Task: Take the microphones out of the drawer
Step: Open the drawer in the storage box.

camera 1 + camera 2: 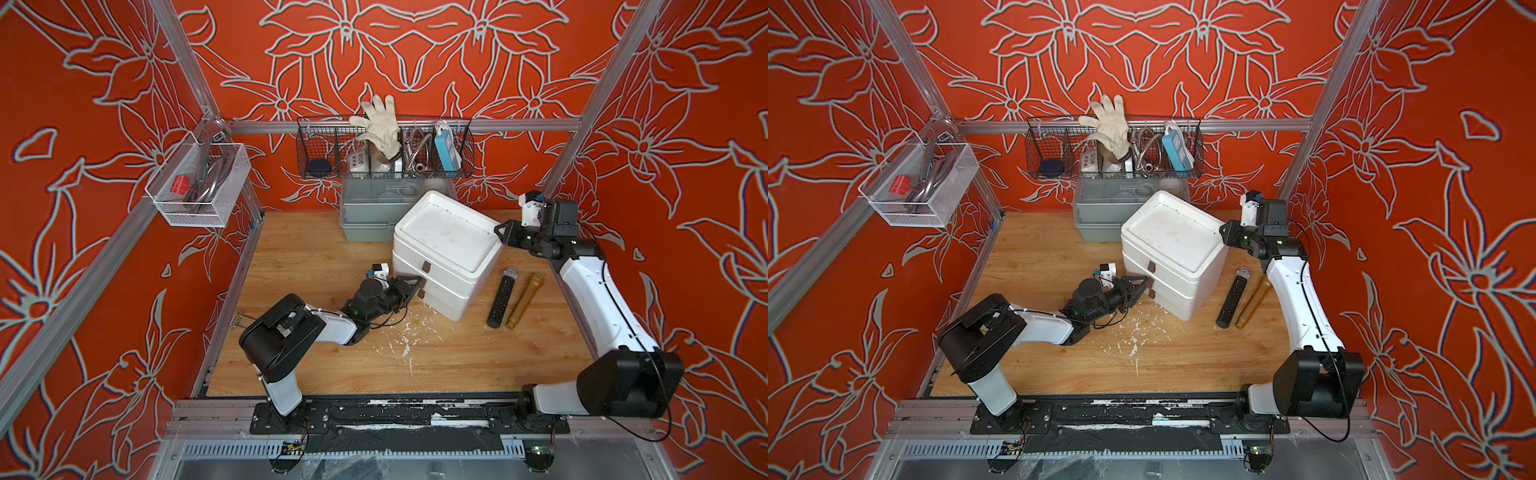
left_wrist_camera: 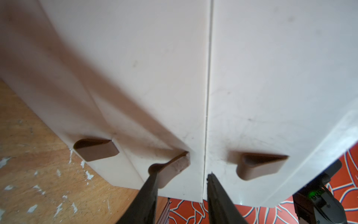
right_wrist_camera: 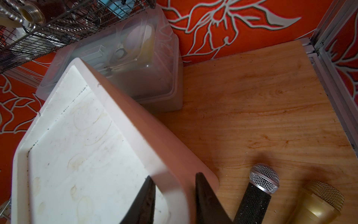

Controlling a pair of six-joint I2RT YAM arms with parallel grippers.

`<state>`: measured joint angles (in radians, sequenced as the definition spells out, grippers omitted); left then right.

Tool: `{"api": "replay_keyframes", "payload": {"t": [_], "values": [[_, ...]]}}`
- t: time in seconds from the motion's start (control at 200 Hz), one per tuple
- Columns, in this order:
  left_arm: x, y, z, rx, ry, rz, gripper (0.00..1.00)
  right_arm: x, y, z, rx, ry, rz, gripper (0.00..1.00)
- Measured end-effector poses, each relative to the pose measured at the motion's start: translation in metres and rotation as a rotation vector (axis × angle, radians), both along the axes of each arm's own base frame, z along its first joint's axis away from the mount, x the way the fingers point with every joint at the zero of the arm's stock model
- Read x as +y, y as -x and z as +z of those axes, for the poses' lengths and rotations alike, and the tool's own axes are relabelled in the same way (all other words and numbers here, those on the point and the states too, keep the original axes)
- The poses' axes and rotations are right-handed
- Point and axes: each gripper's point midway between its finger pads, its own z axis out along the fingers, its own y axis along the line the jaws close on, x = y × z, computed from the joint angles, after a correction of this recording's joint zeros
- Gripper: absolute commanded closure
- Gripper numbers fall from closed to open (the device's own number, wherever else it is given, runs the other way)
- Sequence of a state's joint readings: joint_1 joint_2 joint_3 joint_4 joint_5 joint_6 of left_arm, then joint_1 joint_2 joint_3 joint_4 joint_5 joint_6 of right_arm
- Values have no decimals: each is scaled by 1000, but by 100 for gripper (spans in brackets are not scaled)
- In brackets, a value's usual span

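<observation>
A white drawer unit [image 1: 449, 237] [image 1: 1175, 237] stands skewed at mid-table, its drawers closed and their contents hidden. My left gripper [image 1: 417, 286] [image 1: 1144, 284] [image 2: 182, 172] is at the front, jaws apart around the middle brown handle [image 2: 174, 164]. One finger touches the handle; the other stands clear of it. My right gripper [image 1: 498, 230] [image 1: 1223, 230] [image 3: 174, 176] is shut on the unit's top rim at its right corner. A black microphone [image 1: 500, 299] [image 1: 1234, 299] [image 3: 255, 195] and a gold microphone [image 1: 524, 300] [image 1: 1254, 303] [image 3: 317, 203] lie side by side on the table, right of the unit.
A lidded translucent bin [image 1: 370, 212] sits behind the unit against the back wall. Above it hangs a black wire basket [image 1: 465, 149] holding a glove and hoses. A white mesh basket [image 1: 195, 208] hangs on the left rail. White flecks [image 1: 405, 345] litter the wooden table [image 1: 311, 257].
</observation>
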<state>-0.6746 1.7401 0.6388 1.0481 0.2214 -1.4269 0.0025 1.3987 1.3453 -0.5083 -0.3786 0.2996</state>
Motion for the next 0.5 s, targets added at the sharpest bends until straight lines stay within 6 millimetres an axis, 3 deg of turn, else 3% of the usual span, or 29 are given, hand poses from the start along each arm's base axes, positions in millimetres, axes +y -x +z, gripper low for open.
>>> {"api": "replay_keyframes", "payload": {"t": [0.295,0.42,0.5], "values": [[-2,1,-6,22,-7,-4,61,0,0,-1,1,-1,0,94],[-6,-3,0,11,4,-5,72,0,0,-1,2,-1,0,94],[-7,-4,-2,17,2,-5,87,0,0,-1,2,-1,0,94]]}}
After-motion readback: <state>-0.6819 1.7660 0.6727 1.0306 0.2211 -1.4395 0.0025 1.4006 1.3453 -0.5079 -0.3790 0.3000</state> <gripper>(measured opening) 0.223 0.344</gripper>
